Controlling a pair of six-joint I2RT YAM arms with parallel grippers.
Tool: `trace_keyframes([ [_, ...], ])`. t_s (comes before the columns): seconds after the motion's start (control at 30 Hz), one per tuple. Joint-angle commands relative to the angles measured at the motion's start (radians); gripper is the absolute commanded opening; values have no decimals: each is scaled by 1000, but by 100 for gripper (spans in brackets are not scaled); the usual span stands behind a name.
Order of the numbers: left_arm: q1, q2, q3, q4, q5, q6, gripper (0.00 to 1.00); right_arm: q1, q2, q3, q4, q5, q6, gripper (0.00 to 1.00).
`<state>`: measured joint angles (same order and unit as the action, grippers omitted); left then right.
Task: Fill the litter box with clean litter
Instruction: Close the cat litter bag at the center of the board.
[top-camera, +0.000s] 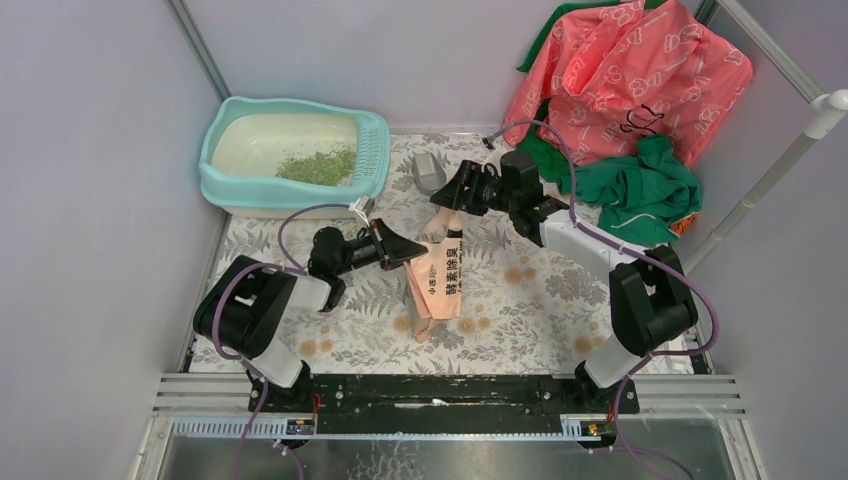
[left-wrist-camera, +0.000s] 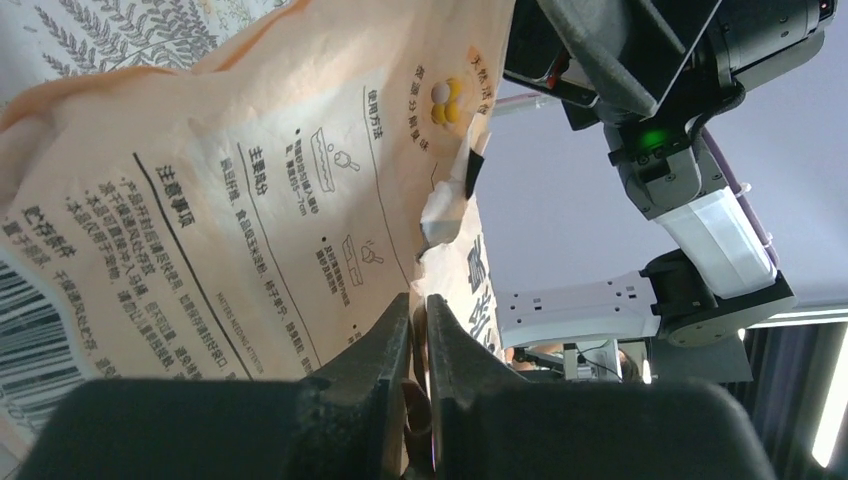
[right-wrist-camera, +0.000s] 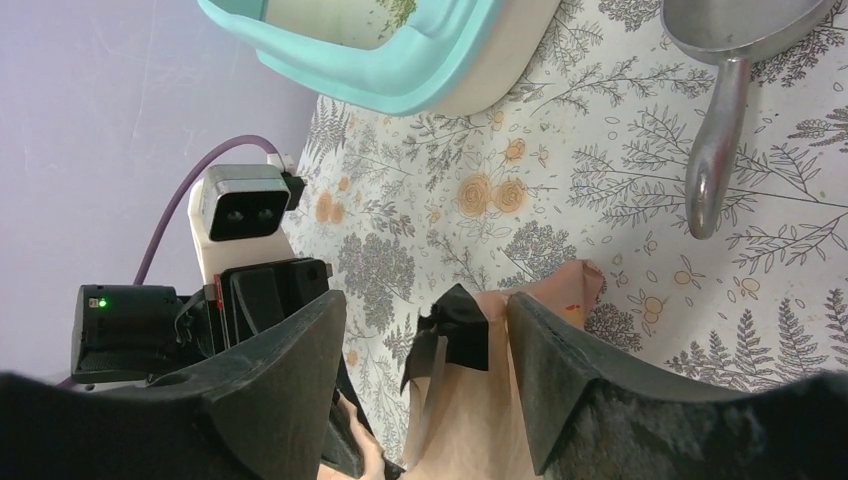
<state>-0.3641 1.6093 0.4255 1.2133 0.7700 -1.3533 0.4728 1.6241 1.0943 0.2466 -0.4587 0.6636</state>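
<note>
1. Two grippers meet at the bag (top-camera: 440, 285). The left gripper (left-wrist-camera: 418, 300) is pressed together on a thin edge of it. The right gripper (right-wrist-camera: 425, 300) is spread, straddling the bag's top by a black tab (right-wrist-camera: 458, 325).
2. The litter box (top-camera: 240, 192) sits at the far left corner, well apart from the bag. The clean litter (top-camera: 320, 165) is only a small green patch in its pan.
3. Risk: your left pinch is shallow, so the paper may slip or tear on lifting.
4. Risk: closing the right jaws could catch only the tab, not the paper.
5. Risk: tilting the bag short of the box would spill granules on the tablecloth (top-camera: 530, 300).
6. Hidden: whether the bag's mouth is open and how much it holds. You cannot tell from any view.
7. The scoop (right-wrist-camera: 722, 120) is cut off at its bowl in the right wrist view.
</note>
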Motion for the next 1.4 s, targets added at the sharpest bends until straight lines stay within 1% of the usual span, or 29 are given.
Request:
trace_keyframes([
  [0.0, -10, -38, -35, -7, -15, 38, 15, 9, -49, 1, 59, -45, 21, 68],
  [0.17, -14, -79, -68, -50, -33, 65, 14, 9, -77, -11, 45, -46, 19, 70],
  [0.33, -18, -96, -88, -56, -41, 73, 13, 8, -104, -36, 29, -43, 18, 73],
  [0.47, -21, -107, -101, -72, -48, 86, 13, 7, -124, -72, 47, -36, 30, 73],
  [0.7, -21, -103, -150, -38, -55, 85, 13, 8, -135, -115, 94, -32, 61, 70],
  [0.93, -20, -78, -163, 4, -57, 73, 13, 8, -109, -96, 94, -22, 66, 63],
  [1.1, -21, -57, -158, 28, -56, 62, 13, 9, -72, -28, 9, -6, 29, 57],
  [1.37, -20, -33, -155, 58, -53, 53, 13, 9, -11, 76, -154, 46, -37, 56],
])
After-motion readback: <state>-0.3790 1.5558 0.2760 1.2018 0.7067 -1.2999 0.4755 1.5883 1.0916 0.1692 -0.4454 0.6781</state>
